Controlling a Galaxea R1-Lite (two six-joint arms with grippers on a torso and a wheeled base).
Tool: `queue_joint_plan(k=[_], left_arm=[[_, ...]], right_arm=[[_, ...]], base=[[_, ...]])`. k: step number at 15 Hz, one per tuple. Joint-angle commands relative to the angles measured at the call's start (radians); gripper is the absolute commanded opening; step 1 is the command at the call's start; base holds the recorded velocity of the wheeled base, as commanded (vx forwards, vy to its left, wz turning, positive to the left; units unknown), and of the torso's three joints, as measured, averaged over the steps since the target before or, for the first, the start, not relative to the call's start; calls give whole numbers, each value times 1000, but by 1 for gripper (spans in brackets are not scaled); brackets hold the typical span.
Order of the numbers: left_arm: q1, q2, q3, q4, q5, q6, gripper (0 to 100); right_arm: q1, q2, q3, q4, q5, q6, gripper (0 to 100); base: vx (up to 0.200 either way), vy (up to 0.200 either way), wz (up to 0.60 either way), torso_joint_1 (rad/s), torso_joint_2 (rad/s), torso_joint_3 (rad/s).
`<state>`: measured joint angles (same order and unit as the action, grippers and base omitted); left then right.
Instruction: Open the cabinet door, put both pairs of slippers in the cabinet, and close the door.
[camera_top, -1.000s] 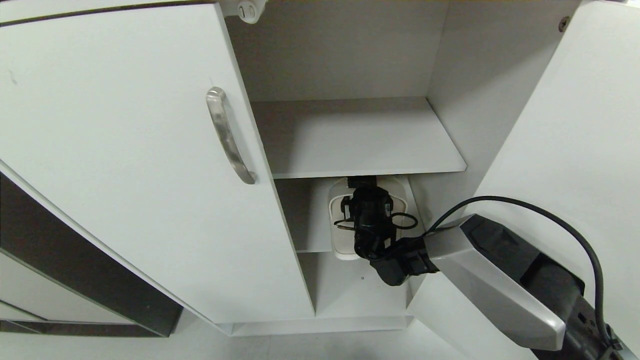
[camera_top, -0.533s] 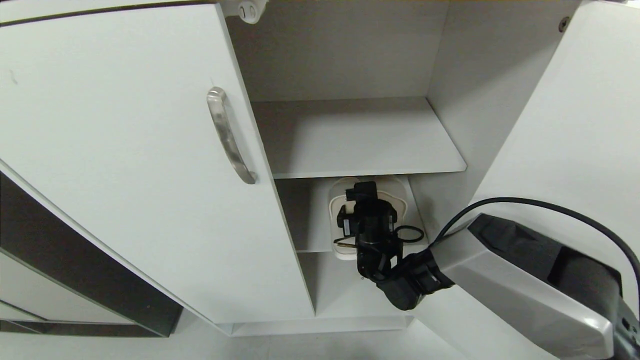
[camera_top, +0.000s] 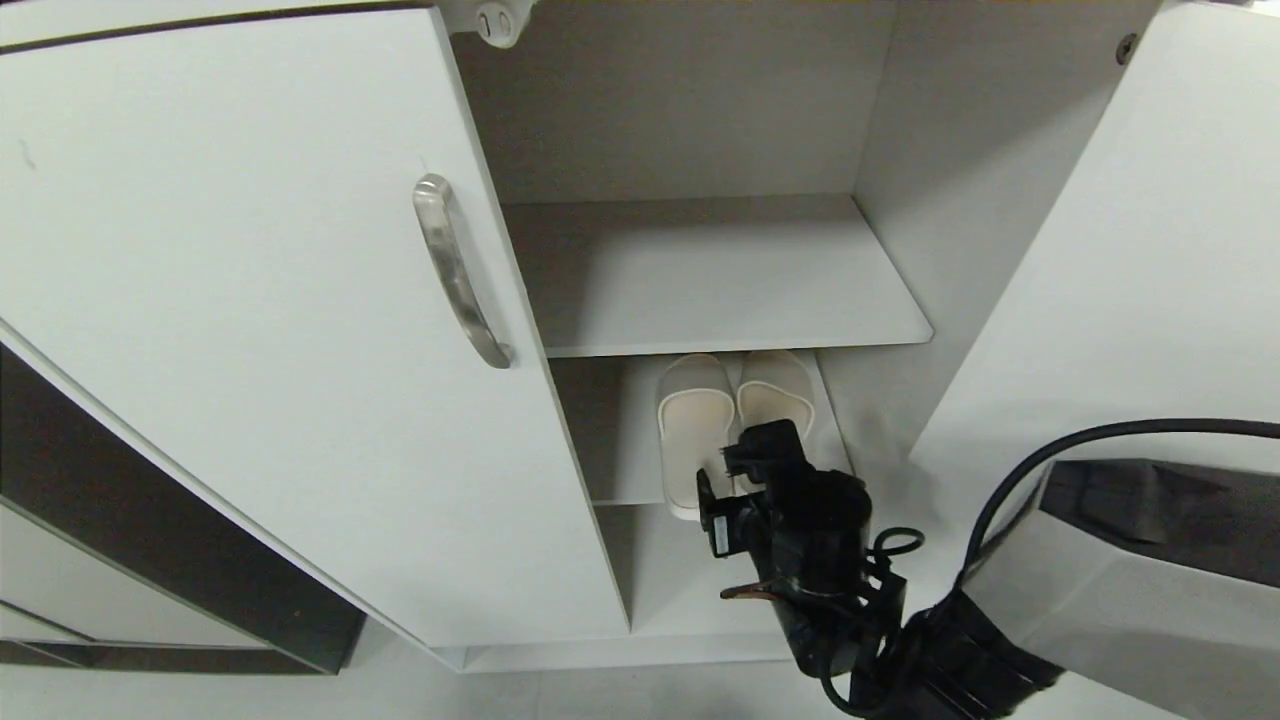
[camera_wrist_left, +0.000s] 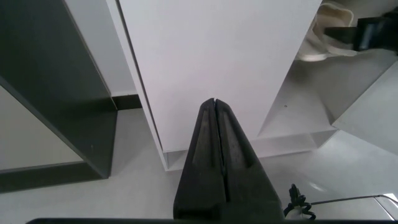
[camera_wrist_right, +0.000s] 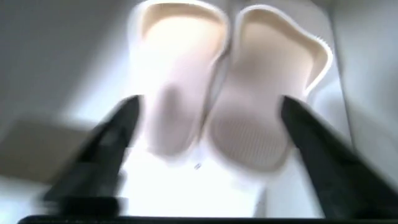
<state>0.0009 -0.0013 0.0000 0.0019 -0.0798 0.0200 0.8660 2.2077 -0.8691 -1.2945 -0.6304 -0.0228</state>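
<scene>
One pair of pale slippers (camera_top: 735, 410) lies side by side on the middle shelf (camera_top: 615, 440) of the cabinet (camera_top: 960, 150), just beyond the right gripper's (camera_wrist_right: 208, 143) spread fingers; the pair looks light, soft and springy, and is probably best pinched across the touching inner edges, while the left gripper's (camera_wrist_left: 215, 112) fingers are pressed together.

Inside the cabinet (camera_top: 680, 120), the pair of slippers (camera_top: 697, 420) lies side by side on the lower shelf (camera_top: 622, 440), under the upper shelf (camera_top: 720, 280) and toward its right side. Their heels seem to overhang the shelf's front edge. The right hand (camera_top: 737, 472) is just before the heels, between the left door (camera_top: 250, 300) and the right door (camera_top: 1130, 250). The left hand (camera_wrist_left: 215, 107) is in front of the left door's lower part.
</scene>
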Motion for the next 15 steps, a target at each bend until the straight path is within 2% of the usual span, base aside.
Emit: queue_joint_plan(k=[1, 2, 8, 15], left_arm=[[1, 1, 0, 0, 0, 0, 0], [1, 1, 0, 0, 0, 0, 0], [1, 1, 0, 1, 0, 0, 0], [1, 1, 0, 1, 0, 1, 0]], right_arm=[[38, -105, 117, -46, 43, 1, 0], [44, -117, 136, -48, 61, 1, 0], [68, -126, 157, -46, 77, 0, 0], [74, -135, 183, -46, 89, 0, 0]], base=[[0, 0, 0, 0, 0, 0], [0, 0, 0, 0, 0, 0], [-200, 0, 0, -1, 2, 3], [0, 0, 0, 0, 0, 0]])
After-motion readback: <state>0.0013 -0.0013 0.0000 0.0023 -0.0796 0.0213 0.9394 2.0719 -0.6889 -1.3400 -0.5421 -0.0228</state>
